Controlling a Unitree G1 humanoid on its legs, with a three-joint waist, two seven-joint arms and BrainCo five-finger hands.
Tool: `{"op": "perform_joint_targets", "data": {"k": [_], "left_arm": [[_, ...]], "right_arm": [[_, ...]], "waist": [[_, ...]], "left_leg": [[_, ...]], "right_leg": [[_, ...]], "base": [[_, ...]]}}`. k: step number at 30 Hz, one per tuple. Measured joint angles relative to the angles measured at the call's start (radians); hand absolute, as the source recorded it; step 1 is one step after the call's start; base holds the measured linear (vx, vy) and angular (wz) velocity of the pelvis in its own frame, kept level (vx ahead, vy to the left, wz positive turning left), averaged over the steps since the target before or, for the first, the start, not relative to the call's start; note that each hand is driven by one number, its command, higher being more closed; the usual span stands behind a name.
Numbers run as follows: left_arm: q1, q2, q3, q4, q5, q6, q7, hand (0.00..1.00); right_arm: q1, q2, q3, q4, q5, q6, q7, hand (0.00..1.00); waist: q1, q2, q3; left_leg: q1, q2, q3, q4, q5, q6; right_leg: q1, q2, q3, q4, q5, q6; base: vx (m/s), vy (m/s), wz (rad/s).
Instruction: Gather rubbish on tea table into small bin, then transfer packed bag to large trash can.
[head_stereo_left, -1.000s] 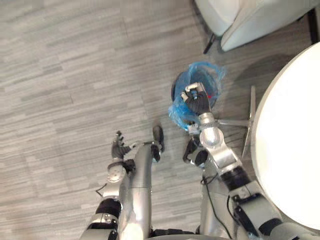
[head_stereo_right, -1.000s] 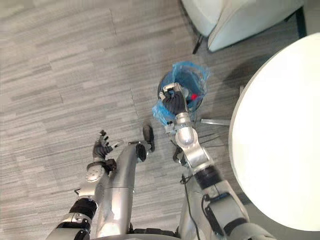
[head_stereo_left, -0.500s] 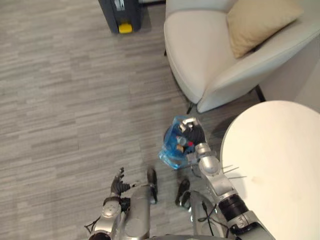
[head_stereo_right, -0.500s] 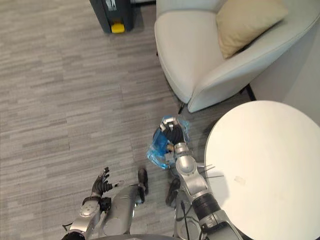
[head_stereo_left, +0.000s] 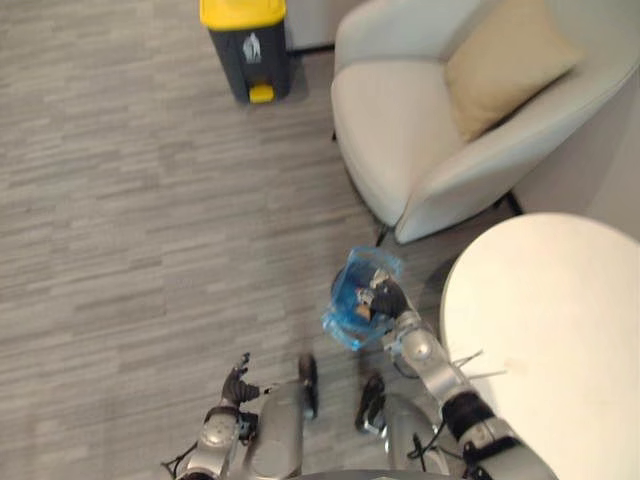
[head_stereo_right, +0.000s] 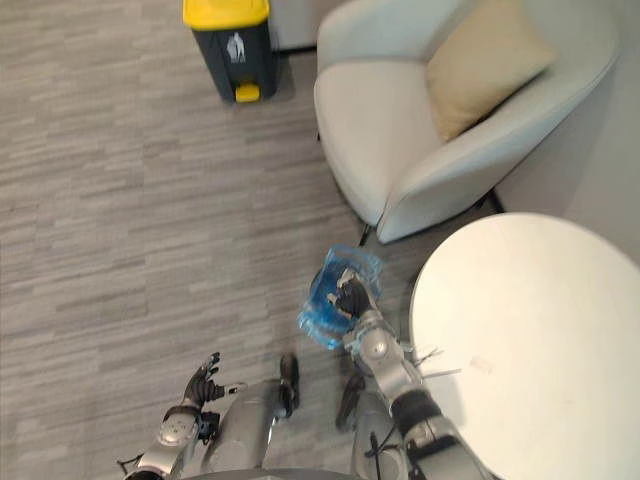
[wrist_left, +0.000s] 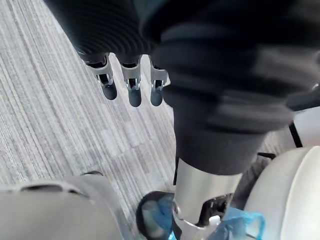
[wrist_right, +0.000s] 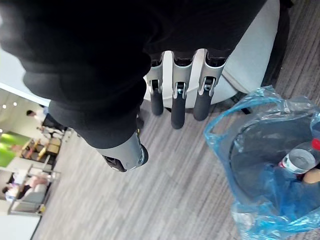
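A small dark bin lined with a blue plastic bag (head_stereo_left: 356, 308) stands on the floor between the armchair and the round table. Inside the bag lies a clear bottle with a red cap (wrist_right: 299, 160) among other rubbish. My right hand (head_stereo_left: 388, 298) hovers over the bin's near rim. Its fingers (wrist_right: 181, 102) are straight and apart from the bag (wrist_right: 260, 200), holding nothing. My left hand (head_stereo_left: 237, 379) hangs low at my left side over the floor, its fingers (wrist_left: 131, 89) straight and empty. The large grey trash can with a yellow lid (head_stereo_left: 244, 45) stands far ahead on the left.
A pale armchair (head_stereo_left: 400, 130) with a tan cushion (head_stereo_left: 505, 62) stands right behind the small bin. The white round table (head_stereo_left: 560, 340) is at the right, its top bare. Grey plank floor (head_stereo_left: 130, 220) stretches between me and the large can.
The camera has tilted up, bringing the armchair and the yellow-lidded can into view. My right hand was already over the bin before. The left hand has not moved.
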Motion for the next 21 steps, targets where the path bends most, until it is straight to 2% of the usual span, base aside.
{"op": "perform_joint_targets", "data": {"k": [2, 3, 4, 5, 9, 12, 15, 16, 17, 21], "left_arm": [[-0.072, -0.001, -0.001, 0.0, -0.03, -0.004, 0.024, 0.0], [-0.09, -0.004, 0.001, -0.003, -0.041, -0.005, 0.027, 0.0], [-0.112, -0.014, 0.012, -0.005, -0.061, -0.011, 0.039, 0.0], [-0.158, -0.031, 0.036, -0.016, -0.076, -0.015, 0.046, 0.0], [-0.254, -0.098, 0.118, -0.126, -0.129, -0.043, 0.077, 0.0], [-0.274, -0.131, 0.146, -0.196, -0.163, -0.056, 0.088, 0.0], [-0.278, -0.116, 0.154, -0.265, -0.184, -0.066, 0.092, 0.0], [-0.278, -0.105, 0.154, -0.269, -0.192, -0.068, 0.096, 0.0], [-0.277, -0.101, 0.154, -0.269, -0.192, -0.067, 0.098, 0.0], [-0.273, -0.09, 0.148, -0.257, -0.201, -0.062, 0.106, 0.0]], "right_arm": [[-0.078, -0.01, 0.001, 0.047, -0.037, 0.017, -0.024, 0.0], [-0.091, -0.022, 0.003, 0.052, -0.04, 0.023, -0.026, 0.0], [-0.109, -0.025, 0.006, 0.051, -0.049, 0.029, -0.031, 0.0], [-0.144, -0.034, 0.004, 0.051, -0.068, 0.037, -0.045, 0.0], [-0.267, -0.077, 0.042, 0.042, -0.077, 0.056, -0.078, 0.0], [-0.348, -0.082, 0.042, 0.042, -0.077, 0.074, -0.096, 0.0], [-0.421, -0.087, 0.042, 0.043, -0.076, 0.08, -0.128, 0.0], [-0.453, -0.092, 0.042, 0.045, -0.075, 0.08, -0.141, 0.0], [-0.467, -0.096, 0.042, 0.047, -0.073, 0.081, -0.145, 1.0], [-0.518, -0.131, 0.042, 0.114, -0.031, 0.087, -0.175, 1.0]], "waist": [[0.0, 0.0, 0.016], [0.003, 0.0, 0.02], [0.026, 0.005, 0.03], [0.023, 0.006, 0.064], [0.021, 0.011, 0.108], [0.026, 0.011, 0.123], [0.027, 0.01, 0.123], [0.03, 0.01, 0.123], [0.03, 0.011, 0.123], [0.042, 0.011, 0.123]], "left_leg": [[-0.123, 0.0, -0.001, 0.021, 0.016, -0.013], [-0.164, 0.006, -0.019, 0.091, 0.007, 0.002], [-0.207, 0.026, -0.04, 0.172, -0.066, 0.03], [-0.261, 0.02, -0.034, 0.2, -0.07, 0.027], [-0.491, 0.013, -0.039, 0.3, -0.075, 0.032], [-0.635, 0.01, -0.042, 0.393, -0.087, 0.044], [-0.742, 0.003, -0.045, 0.48, -0.109, 0.04], [-0.777, 0.003, -0.046, 0.5, -0.115, 0.04], [-0.794, 0.003, -0.047, 0.506, -0.115, 0.041], [-0.854, 0.006, -0.048, 0.521, -0.114, 0.04]], "right_leg": [[-0.123, -0.007, 0.001, 0.004, 0.001, -0.001], [-0.154, -0.01, 0.001, 0.016, 0.004, -0.005], [-0.215, -0.013, -0.002, 0.058, 0.022, -0.008], [-0.274, -0.026, 0.009, 0.092, 0.03, -0.002], [-0.497, -0.051, 0.021, 0.196, 0.029, -0.003], [-0.639, -0.078, 0.026, 0.305, 0.009, -0.022], [-0.75, -0.108, 0.041, 0.412, -0.035, -0.032], [-0.788, -0.111, 0.046, 0.436, -0.047, -0.025], [-0.805, -0.112, 0.047, 0.443, -0.049, -0.026], [-0.868, -0.116, 0.048, 0.467, -0.052, -0.03]], "base": [[-0.17, -0.024, 0.2], [-0.16, 0.008, -0.25], [-0.14, 0.025, -0.34], [-0.13, 0.033, -0.29], [-0.09, 0.051, 0.08], [-0.06, 0.031, 0.15], [-0.07, 0.016, 0.2], [-0.07, 0.011, 0.06], [-0.09, 0.017, 0.03], [-0.1, 0.035, 0.02]]}}
